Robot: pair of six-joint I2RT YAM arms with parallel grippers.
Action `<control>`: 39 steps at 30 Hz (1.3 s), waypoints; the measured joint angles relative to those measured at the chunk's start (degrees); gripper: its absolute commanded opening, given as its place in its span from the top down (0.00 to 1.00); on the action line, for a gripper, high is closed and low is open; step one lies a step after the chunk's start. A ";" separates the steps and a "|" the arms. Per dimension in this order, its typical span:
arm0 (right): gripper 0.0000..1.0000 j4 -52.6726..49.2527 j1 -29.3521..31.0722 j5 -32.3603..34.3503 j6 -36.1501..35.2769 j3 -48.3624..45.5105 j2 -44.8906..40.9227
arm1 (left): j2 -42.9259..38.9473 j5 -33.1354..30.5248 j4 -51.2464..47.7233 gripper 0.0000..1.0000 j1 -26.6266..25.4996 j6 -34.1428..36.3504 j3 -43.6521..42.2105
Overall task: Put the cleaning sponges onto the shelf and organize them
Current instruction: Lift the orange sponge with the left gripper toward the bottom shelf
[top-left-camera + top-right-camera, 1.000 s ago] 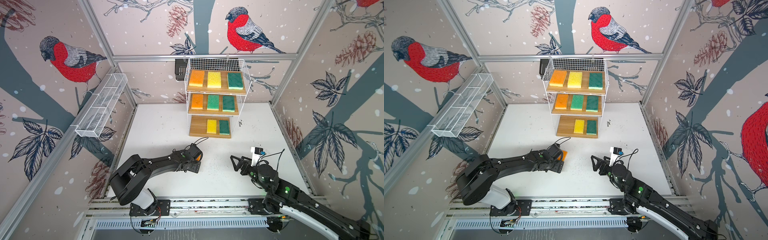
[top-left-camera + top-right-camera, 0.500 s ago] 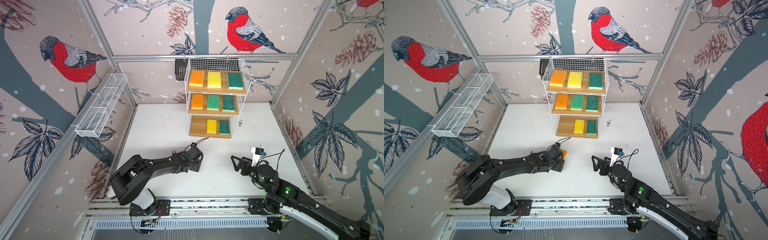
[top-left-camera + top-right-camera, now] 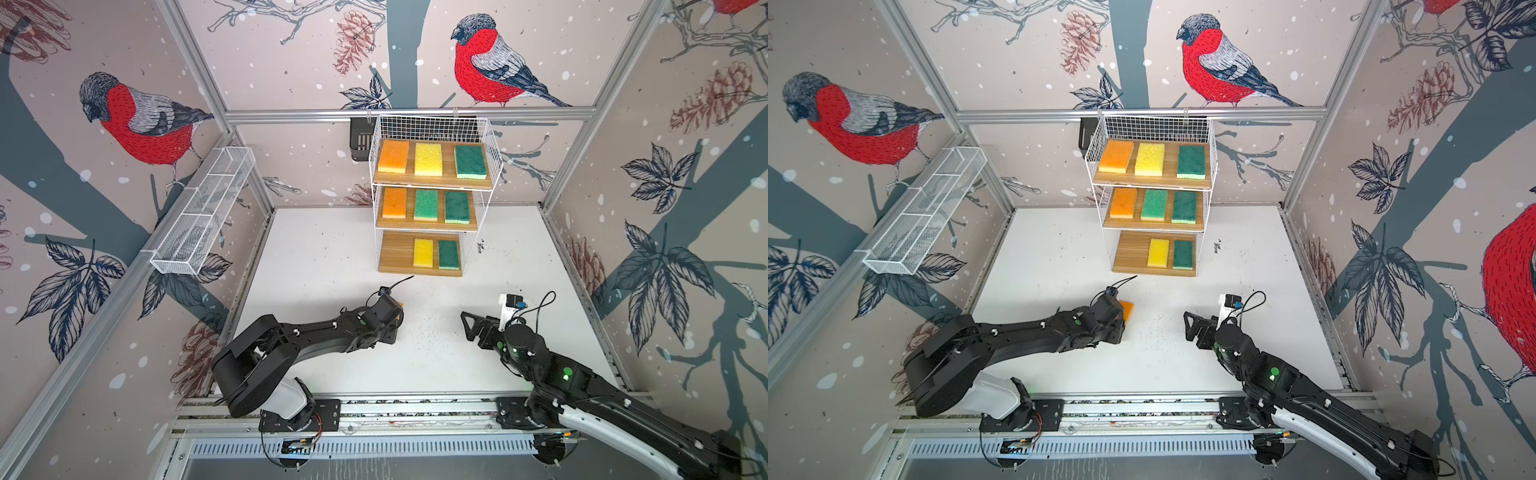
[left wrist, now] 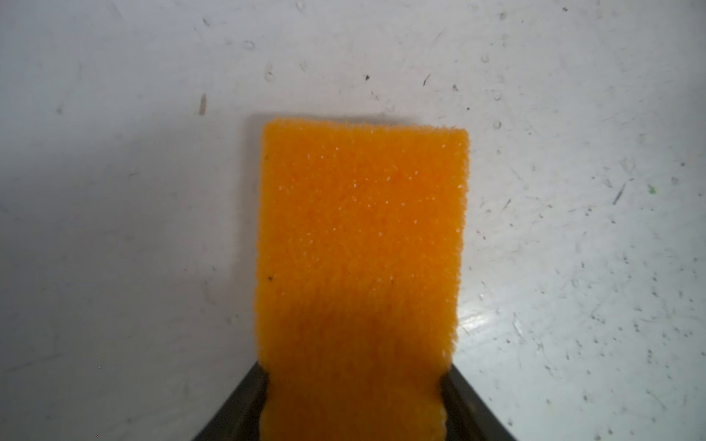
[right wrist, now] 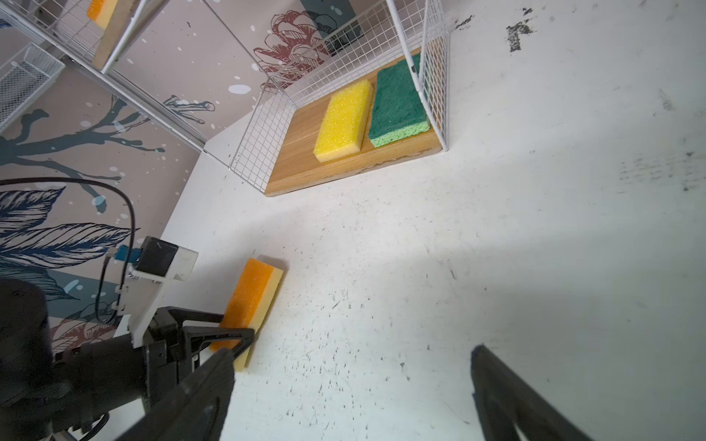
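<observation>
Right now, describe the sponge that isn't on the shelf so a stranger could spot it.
On the white tabletop before the white wire rack with wooden boards, find the left black arm. Between its jaws lies a flat orange foam sponge, pale yellow underneath: the only sponge off the boards.

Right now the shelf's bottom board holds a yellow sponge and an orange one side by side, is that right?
No: beside the yellow sponge on the bottom board of the shelf lies a green sponge, not an orange one. Both top views show it.
</observation>
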 measured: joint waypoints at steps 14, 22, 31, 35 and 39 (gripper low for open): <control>0.00 3.58 -12.72 -7.21 -4.55 3.34 8.68 | -3.91 -1.44 -4.55 0.42 -1.53 -6.16 5.18; 0.01 4.81 -15.69 -11.19 -6.21 4.72 10.47 | -3.61 -5.53 -5.79 0.41 -1.55 -7.08 9.84; 0.00 4.85 -18.84 -14.03 -8.09 6.64 13.68 | 2.69 -13.64 -7.58 0.41 -1.49 -7.85 17.27; 0.00 4.94 -19.65 -15.10 -9.18 7.50 15.56 | 5.57 -15.21 -7.48 0.41 -0.61 -6.56 19.32; 0.00 5.05 -20.41 -16.17 -9.64 7.96 16.22 | 6.25 -15.61 -6.47 0.41 1.07 -5.18 19.17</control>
